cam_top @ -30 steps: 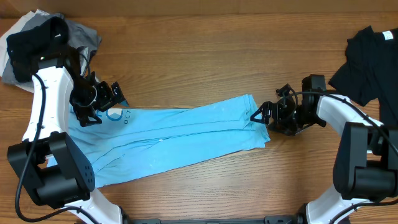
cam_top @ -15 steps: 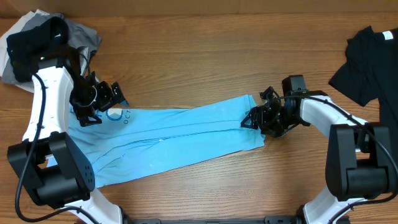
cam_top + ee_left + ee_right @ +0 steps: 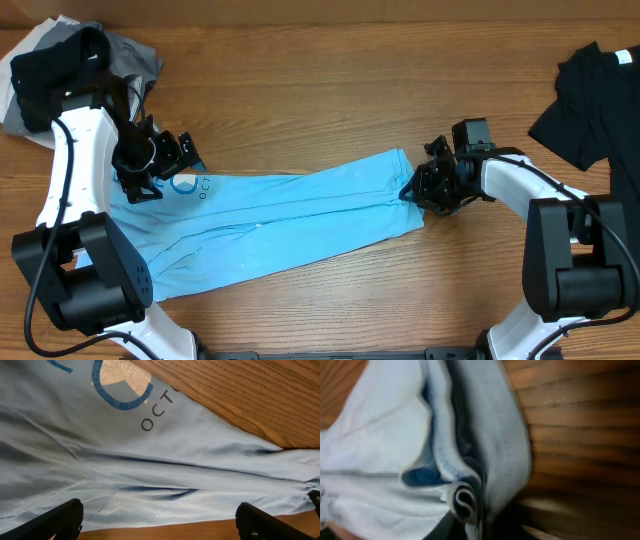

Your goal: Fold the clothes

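Observation:
A light blue shirt (image 3: 290, 215), folded lengthwise into a long band, lies across the wooden table; its blue logo (image 3: 120, 390) with "OCT" lettering shows in the left wrist view. My left gripper (image 3: 158, 175) hovers over the shirt's left end, and its jaws (image 3: 160, 520) stand wide open with nothing between them. My right gripper (image 3: 412, 190) is at the shirt's right end. In the right wrist view the bunched, curled edge of the shirt (image 3: 465, 497) is pinched between that gripper's (image 3: 480, 522) jaws.
A black garment (image 3: 595, 100) lies at the table's back right corner. A pile of grey and white clothes (image 3: 135, 55) sits at the back left, partly behind the left arm. Bare wood lies along the far side.
My right gripper slid left onto the shirt's right end and closed on the fabric, bunching the edge. The left arm has not moved.

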{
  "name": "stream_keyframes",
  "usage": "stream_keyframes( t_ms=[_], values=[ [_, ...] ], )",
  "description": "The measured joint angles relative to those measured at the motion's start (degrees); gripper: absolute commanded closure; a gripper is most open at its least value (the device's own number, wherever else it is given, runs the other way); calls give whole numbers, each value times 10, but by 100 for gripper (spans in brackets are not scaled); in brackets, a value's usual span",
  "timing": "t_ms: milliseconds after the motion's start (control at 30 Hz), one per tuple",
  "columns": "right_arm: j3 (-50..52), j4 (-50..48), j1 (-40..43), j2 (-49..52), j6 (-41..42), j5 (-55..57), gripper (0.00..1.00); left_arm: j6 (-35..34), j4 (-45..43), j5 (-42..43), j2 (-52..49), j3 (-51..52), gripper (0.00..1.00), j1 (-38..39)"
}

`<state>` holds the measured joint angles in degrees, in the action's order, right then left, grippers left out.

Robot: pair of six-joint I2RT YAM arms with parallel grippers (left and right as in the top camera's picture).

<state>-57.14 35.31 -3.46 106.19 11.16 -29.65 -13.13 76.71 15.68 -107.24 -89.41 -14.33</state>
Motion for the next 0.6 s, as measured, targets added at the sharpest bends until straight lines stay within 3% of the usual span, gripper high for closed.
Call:
stream_keyframes(
  t_ms=[200,600],
  values=[
    [-5,11,12,1,45,27,96,0,0,-5,0,0,0,0],
    [-99,151,82,-5,66,128,96,0,-17,-9,0,6,0,0]
  ],
)
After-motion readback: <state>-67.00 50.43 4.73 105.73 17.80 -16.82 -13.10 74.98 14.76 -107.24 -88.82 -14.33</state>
